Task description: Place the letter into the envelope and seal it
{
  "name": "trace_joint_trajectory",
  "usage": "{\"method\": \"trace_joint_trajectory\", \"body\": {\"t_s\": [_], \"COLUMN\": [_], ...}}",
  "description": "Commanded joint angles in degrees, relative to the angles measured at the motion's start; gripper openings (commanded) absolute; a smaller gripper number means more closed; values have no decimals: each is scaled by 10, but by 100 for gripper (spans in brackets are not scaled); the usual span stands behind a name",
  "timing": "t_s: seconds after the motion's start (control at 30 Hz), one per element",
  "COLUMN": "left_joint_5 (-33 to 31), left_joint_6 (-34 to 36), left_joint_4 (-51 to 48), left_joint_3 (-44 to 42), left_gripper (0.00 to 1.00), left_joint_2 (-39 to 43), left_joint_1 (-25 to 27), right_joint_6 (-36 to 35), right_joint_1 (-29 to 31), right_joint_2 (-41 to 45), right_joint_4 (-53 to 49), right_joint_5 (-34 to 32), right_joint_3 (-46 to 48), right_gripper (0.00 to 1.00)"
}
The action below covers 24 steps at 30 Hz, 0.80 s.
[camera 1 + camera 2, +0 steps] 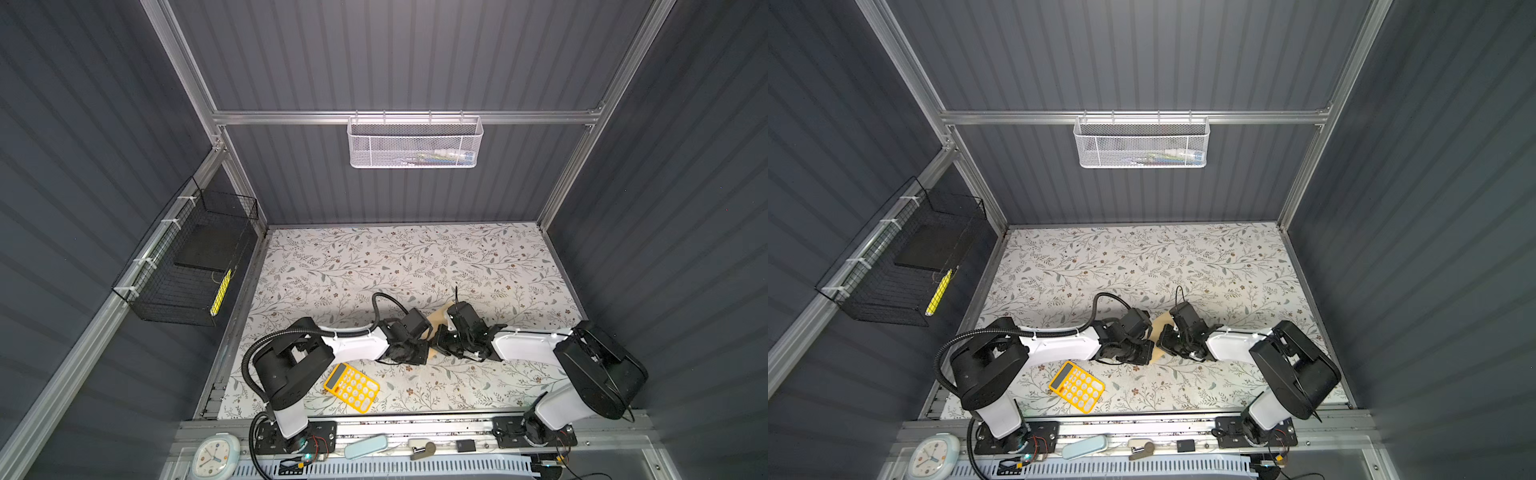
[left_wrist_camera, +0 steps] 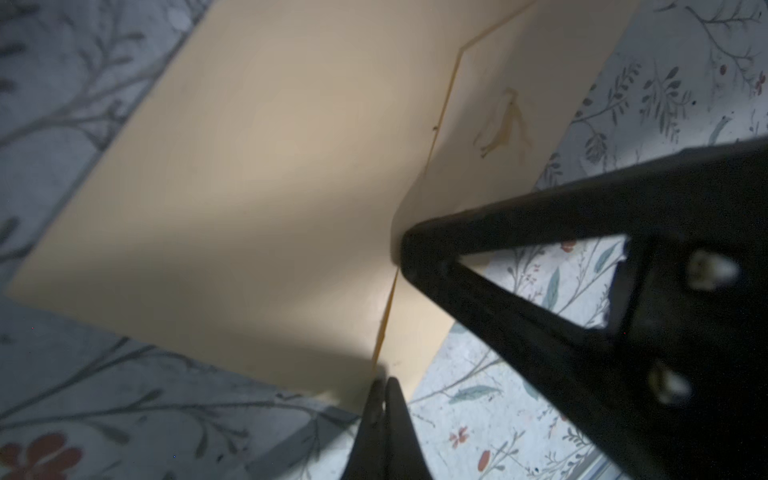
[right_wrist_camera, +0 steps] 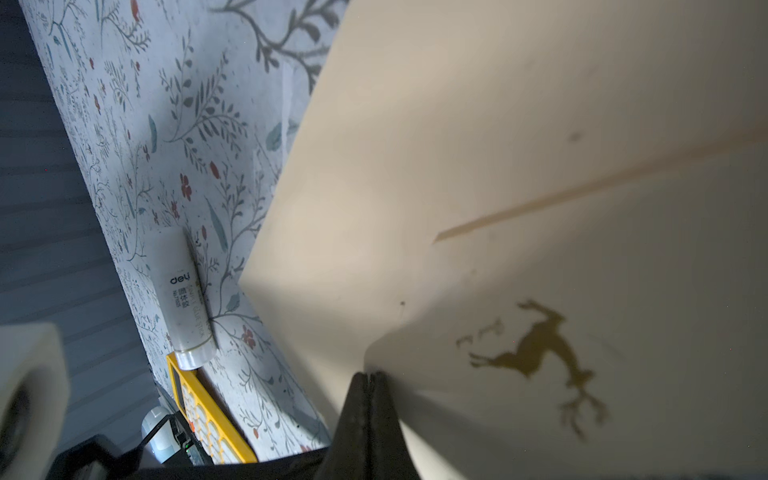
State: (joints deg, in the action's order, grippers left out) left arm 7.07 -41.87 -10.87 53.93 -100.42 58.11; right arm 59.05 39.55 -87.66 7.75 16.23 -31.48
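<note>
The tan envelope (image 1: 439, 317) (image 1: 1163, 326) lies mid-table, mostly hidden under both wrists in both top views. In the left wrist view it (image 2: 249, 187) shows a strip bearing a dark-gold deer mark that curls upward. My left gripper (image 2: 384, 382) (image 1: 419, 354) is shut on the envelope's near edge, where the flap line ends. My right gripper (image 3: 368, 376) (image 2: 405, 249) (image 1: 441, 345) is shut on the raised flap edge of the envelope (image 3: 457, 166), beside the deer mark. The letter shows in no view.
A yellow calculator (image 1: 351, 387) (image 1: 1076, 386) (image 3: 203, 411) lies near the table's front, left of the grippers. A white glue stick (image 3: 183, 295) lies beside it. A white mesh basket (image 1: 415, 143) hangs on the back rail and a black wire basket (image 1: 187, 270) on the left wall.
</note>
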Motion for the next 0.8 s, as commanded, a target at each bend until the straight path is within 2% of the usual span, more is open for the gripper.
{"method": "trace_joint_trajectory", "body": {"t_s": [0.0,0.2,0.37,0.77], "left_joint_5": [-20,-21,-20,-14], "left_joint_6": [-8,-11,-13,-15], "left_joint_4": [-33,-27,-25,-18], "left_joint_3": [-27,-33,-35,-43], "left_gripper": [6,6,5,4], "left_joint_2": [-28,-28,-30,-38], "left_joint_1": [5,5,5,5], "right_joint_6": [27,51,53,-11], "right_joint_1": [27,57,57,-46], "right_joint_2": [1,26,24,-7], "right_joint_4": [-57,-44,-29,-37], "right_joint_5": [-25,-35,-42,-26], "right_joint_3": [24,46,54,33], "right_gripper": [0,0,0,0]}}
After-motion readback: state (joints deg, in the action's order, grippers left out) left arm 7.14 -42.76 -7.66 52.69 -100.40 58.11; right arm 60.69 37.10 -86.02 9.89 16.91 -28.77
